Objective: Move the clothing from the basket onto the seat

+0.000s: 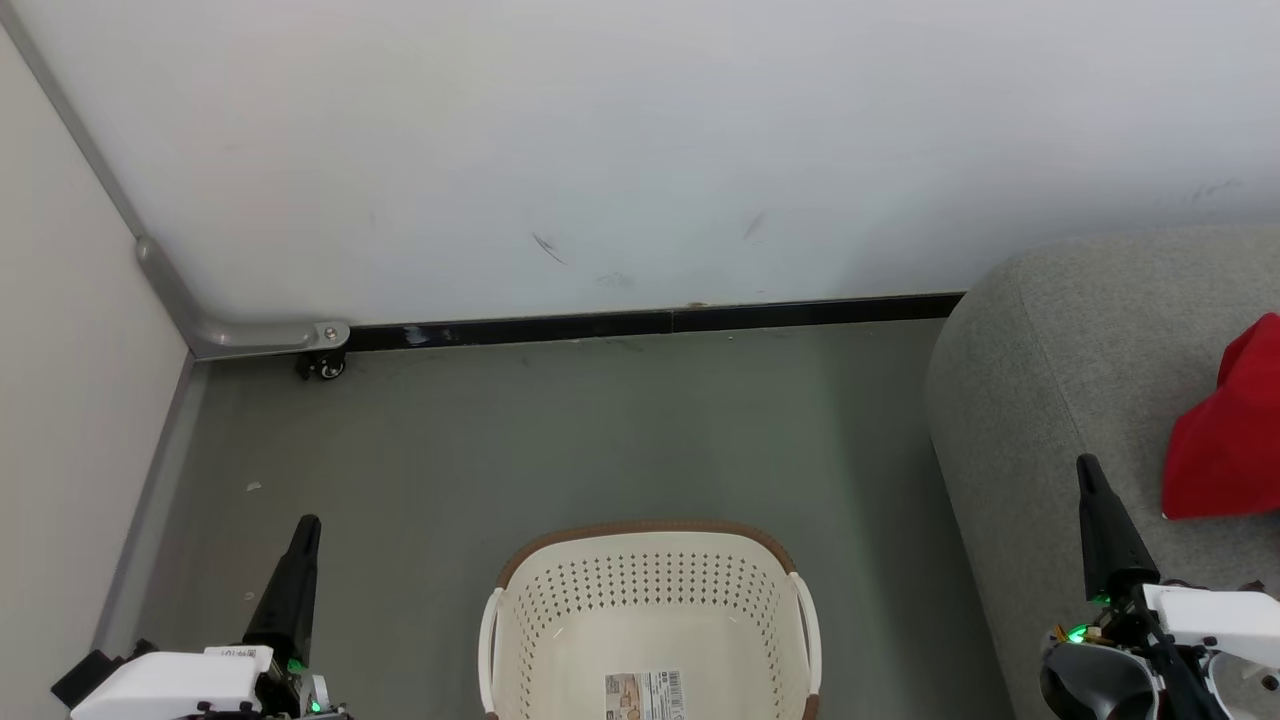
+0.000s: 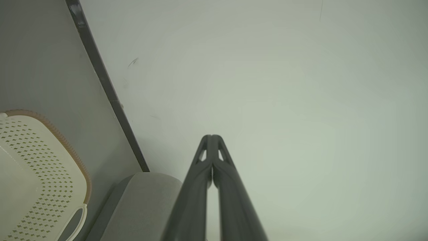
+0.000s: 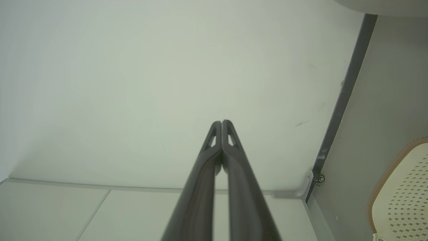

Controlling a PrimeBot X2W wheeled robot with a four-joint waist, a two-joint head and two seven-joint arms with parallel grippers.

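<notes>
Red clothing (image 1: 1228,440) on the seat (image 1: 1050,400), basket (image 1: 650,585) on the floor (image 1: 600,430), both grippers clenched.
You see the cream basket at bottom centre with its paper label (image 1: 645,695) on the inside bottom. The grey seat stands just to its right, and the clothing lies on top of the seat at the picture's right edge, well apart from the basket. Your left gripper (image 1: 307,524) points up to the left of the basket. Your right gripper (image 1: 1088,466) rises over the seat, near the clothing but apart from it. Each pair of fingers is pressed together tip to tip, grasping nothing.
</notes>
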